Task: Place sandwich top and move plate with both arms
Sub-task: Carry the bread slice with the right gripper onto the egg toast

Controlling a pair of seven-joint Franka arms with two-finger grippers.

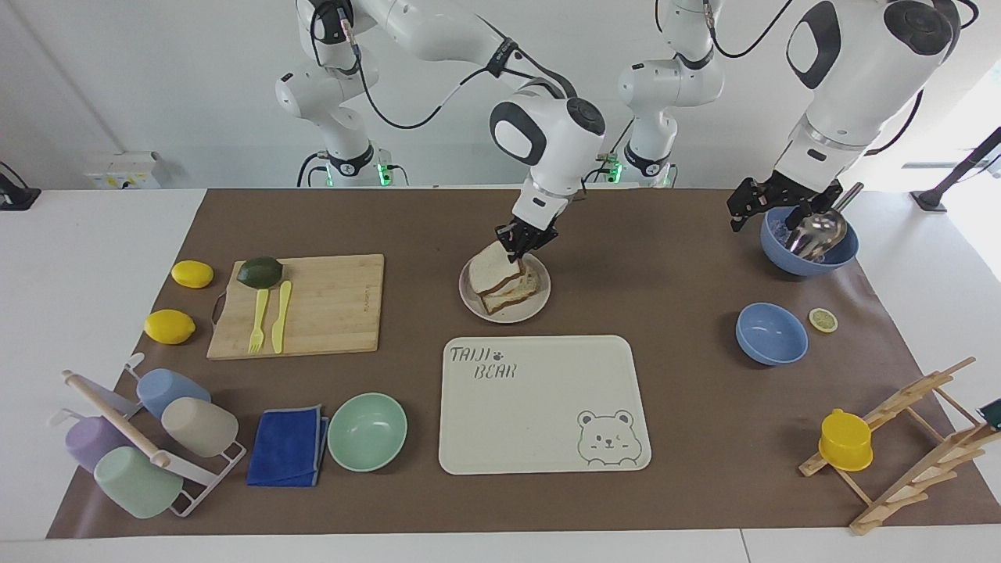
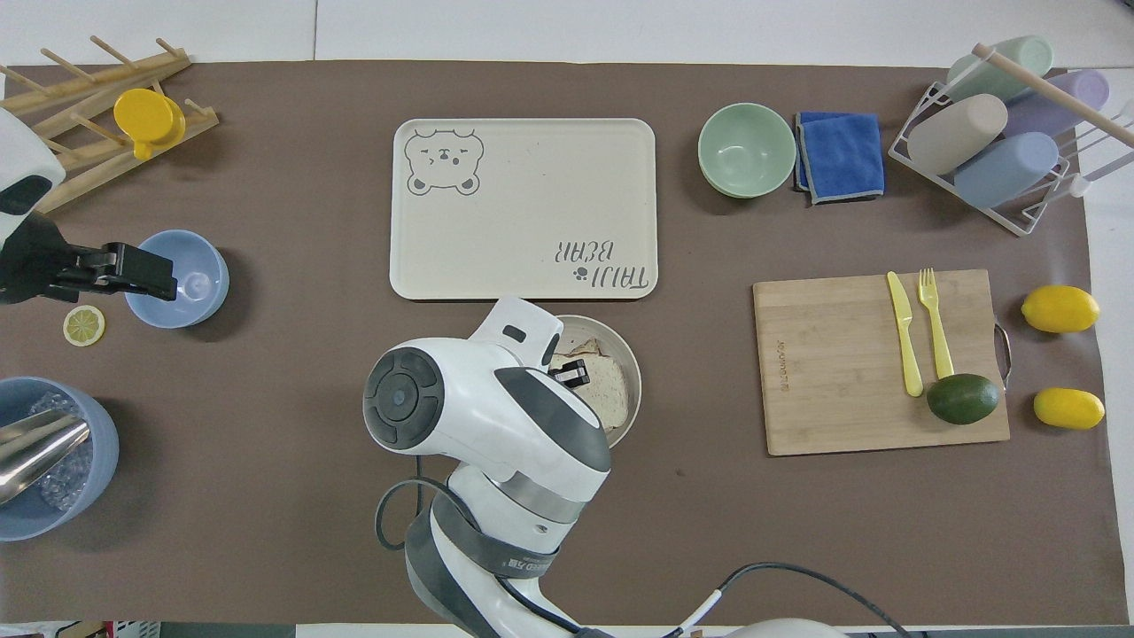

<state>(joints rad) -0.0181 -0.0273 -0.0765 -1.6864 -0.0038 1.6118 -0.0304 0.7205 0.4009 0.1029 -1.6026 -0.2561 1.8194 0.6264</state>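
Observation:
My right gripper (image 1: 520, 241) is shut on the sandwich top (image 1: 491, 272), a plain bread slice. It holds the slice tilted over the small round plate (image 1: 508, 317), with the slice's lower edge down on the toast (image 1: 518, 295) that lies there. The slice hides the egg. In the overhead view the right hand covers part of the plate (image 2: 635, 390); the gripper (image 2: 567, 374) and the slice (image 2: 609, 383) show beside it. My left gripper (image 1: 739, 215) waits in the air over the small blue bowl at the left arm's end, and also shows in the overhead view (image 2: 164, 279).
The bear-print tray (image 1: 539, 407) lies just farther from the robots than the plate. A cutting board (image 1: 313, 313) with fork, knife and avocado is toward the right arm's end. A mint bowl (image 1: 367, 431), a small blue bowl (image 1: 771, 334) and a large blue bowl with a scoop (image 1: 809, 242) also stand on the table.

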